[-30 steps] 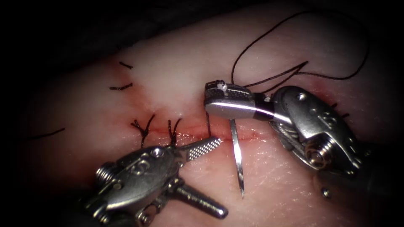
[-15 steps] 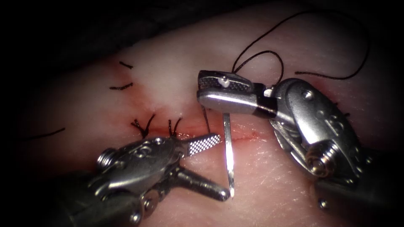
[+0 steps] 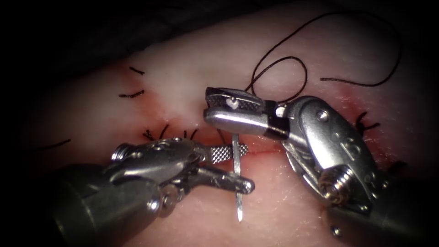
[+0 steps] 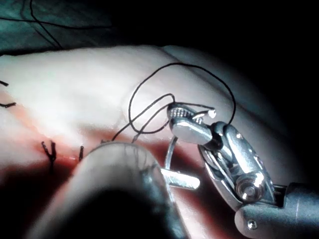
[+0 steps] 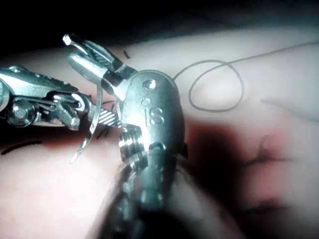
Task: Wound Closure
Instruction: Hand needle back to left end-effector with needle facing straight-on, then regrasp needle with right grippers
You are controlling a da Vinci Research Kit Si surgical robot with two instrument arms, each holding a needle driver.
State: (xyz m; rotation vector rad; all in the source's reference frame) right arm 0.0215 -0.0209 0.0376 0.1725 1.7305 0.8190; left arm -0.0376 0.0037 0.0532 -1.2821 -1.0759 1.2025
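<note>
The needle [image 3: 237,176] was held near its thread end by the right tool [image 3: 231,114], fingers clamped on it, and hung point-down over the cut [image 3: 263,150], free of the tissue [image 3: 192,77]. Its point was seen just above the tissue on the near side of the cut, not in it. Compared with a second earlier, the needle had been carried leftward and the right tool with it.

The left tool [image 3: 238,169] had been brought up to the needle. Its fingers were apart, one above and one below, with the needle shaft seen between them in the endoscope view; the lower finger [image 3: 228,182] crossed the shaft about mid-curve. Whether either finger touched the needle could not be told. Nothing was gripped by the left tool.

The thread [image 3: 292,68] ran from the needle's end behind the right tool, was curled into a loose loop on the tissue beyond the cut, and swept off to the right. Two finished stitches [image 3: 155,132] were seen on the cut to the left of the tools, with cut ends of thread [image 3: 132,94] lying further left. Red fluid [image 3: 206,137] was seen along the cut.

The step in hand was judged to be a handover or re-grip of the needle between tools. A secure grip on the shaft by the left fingers would be needed before any release by the right.
</note>
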